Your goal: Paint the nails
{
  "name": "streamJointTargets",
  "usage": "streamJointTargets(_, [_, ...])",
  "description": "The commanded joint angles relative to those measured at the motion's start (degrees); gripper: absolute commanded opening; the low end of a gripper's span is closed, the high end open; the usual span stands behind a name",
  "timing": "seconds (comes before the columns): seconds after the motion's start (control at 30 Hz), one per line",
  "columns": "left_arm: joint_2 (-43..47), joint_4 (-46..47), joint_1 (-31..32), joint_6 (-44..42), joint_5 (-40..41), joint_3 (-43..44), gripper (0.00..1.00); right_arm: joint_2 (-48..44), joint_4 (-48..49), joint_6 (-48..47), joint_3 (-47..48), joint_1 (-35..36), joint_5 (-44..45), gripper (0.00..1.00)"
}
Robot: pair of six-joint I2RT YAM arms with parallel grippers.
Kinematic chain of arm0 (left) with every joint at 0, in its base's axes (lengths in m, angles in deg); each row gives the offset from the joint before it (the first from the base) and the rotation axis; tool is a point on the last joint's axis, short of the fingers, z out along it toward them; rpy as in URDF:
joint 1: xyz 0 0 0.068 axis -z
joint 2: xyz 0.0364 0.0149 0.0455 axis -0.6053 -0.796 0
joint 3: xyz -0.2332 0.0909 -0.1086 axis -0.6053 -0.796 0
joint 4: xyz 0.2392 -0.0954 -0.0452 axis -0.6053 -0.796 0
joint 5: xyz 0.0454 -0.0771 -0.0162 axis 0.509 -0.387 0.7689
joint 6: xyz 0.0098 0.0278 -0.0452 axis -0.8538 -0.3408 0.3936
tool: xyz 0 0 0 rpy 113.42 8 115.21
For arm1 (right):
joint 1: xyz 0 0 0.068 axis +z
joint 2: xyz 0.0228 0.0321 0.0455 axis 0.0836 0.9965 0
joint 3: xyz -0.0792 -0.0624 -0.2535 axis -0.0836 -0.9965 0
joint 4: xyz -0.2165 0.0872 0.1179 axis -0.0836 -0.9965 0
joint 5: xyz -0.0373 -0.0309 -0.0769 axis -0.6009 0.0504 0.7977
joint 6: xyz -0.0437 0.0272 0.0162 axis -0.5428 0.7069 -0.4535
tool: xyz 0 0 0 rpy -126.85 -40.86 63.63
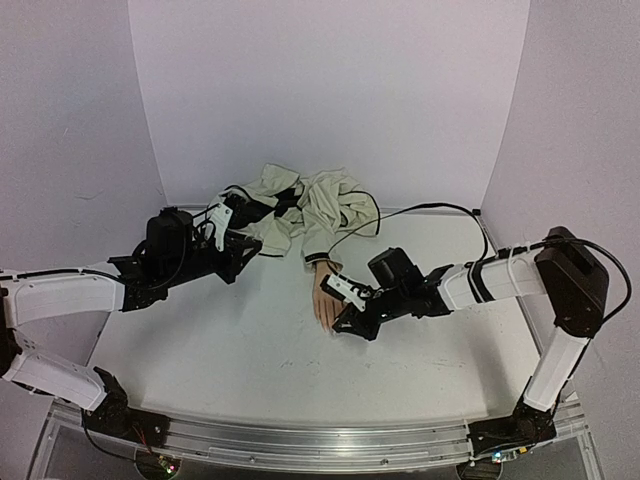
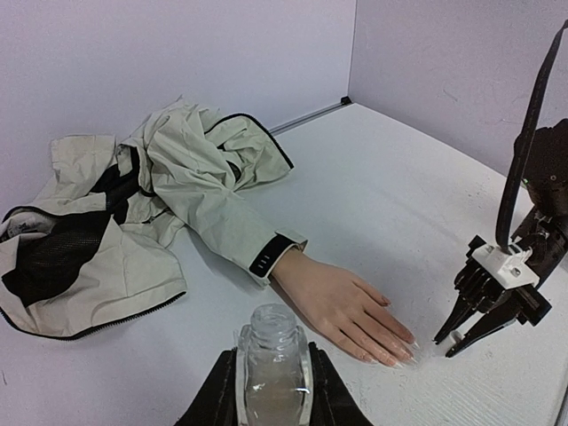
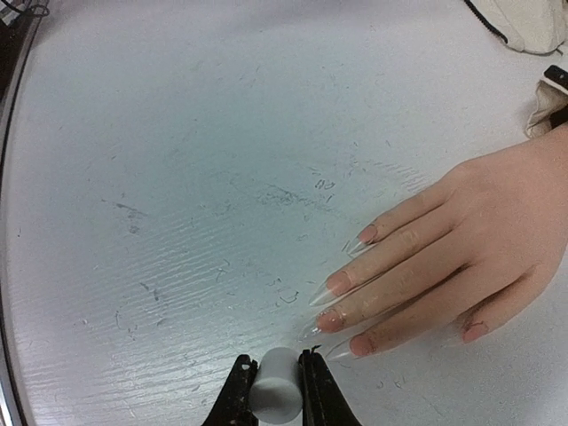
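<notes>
The pale peach mannequin hand (image 1: pixel 325 292) lies palm down on the white table, its wrist in a cream sleeve with a dark cuff (image 2: pixel 271 256). Its long, clear, pointed nails (image 3: pixel 330 289) point at my right gripper. My right gripper (image 3: pixel 277 374) is shut on a small white cylindrical cap (image 3: pixel 277 389), low over the table just in front of the fingertips; it also shows in the top view (image 1: pixel 346 322) and the left wrist view (image 2: pixel 457 335). My left gripper (image 2: pixel 272 373) is shut on an uncapped clear glass bottle (image 2: pixel 272 355), held upright to the left of the hand (image 2: pixel 346 306).
The cream jacket with dark lining (image 1: pixel 300 205) is bunched at the back of the table, against the rear wall; it also fills the left of the left wrist view (image 2: pixel 160 195). A black cable (image 1: pixel 420 210) runs over the table behind the right arm. White walls enclose three sides.
</notes>
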Motion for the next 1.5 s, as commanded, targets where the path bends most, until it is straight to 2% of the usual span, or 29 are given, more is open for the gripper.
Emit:
streamJointTargets(0.0, [1.81, 3.67, -0.37, 0.64, -0.62, 0.98, 0.0, -3.93, 3.71, 1.09, -0.8, 0.16, 1.95, 0.0])
streamJointTargets(0.53, [1.3, 3.67, -0.45, 0.64, -0.73, 1.13, 0.0, 0.9, 3.41, 1.08, 2.78, 0.22, 4.36, 0.0])
streamJointTargets(1.47, [1.56, 3.67, -0.45, 0.55, -0.66, 1.12, 0.0, 1.84, 1.8, 0.61, 2.47, 0.18, 3.49, 0.0])
